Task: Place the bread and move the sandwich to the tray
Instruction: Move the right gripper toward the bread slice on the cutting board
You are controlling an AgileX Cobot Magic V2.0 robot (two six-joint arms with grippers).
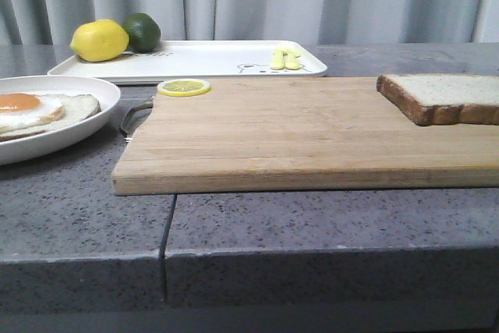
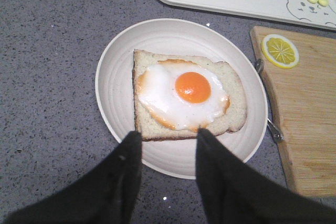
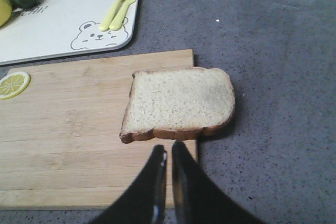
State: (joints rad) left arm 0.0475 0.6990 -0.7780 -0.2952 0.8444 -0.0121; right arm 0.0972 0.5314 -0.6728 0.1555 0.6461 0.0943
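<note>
Our left pincer [image 2: 165, 140] hangs with fingers apart over the sandwich [image 2: 186, 95] — an egg-topped slice on its round plate [image 2: 113, 72] at nine o'clock on the surface [image 1: 312, 220]; we judge it is poised there to steady or lift. Our right pincer [image 3: 169, 153] has fingers nearly together, empty, just short of the bread [image 3: 181, 102], which overhangs the cutting board [image 1: 296, 134] at three o'clock — an edge we could slip under. The tray [image 1: 210, 58] waits at twelve o'clock, carrying a lemon [image 1: 99, 40], a lime [image 1: 143, 30] and cutlery [image 1: 285, 58].
</note>
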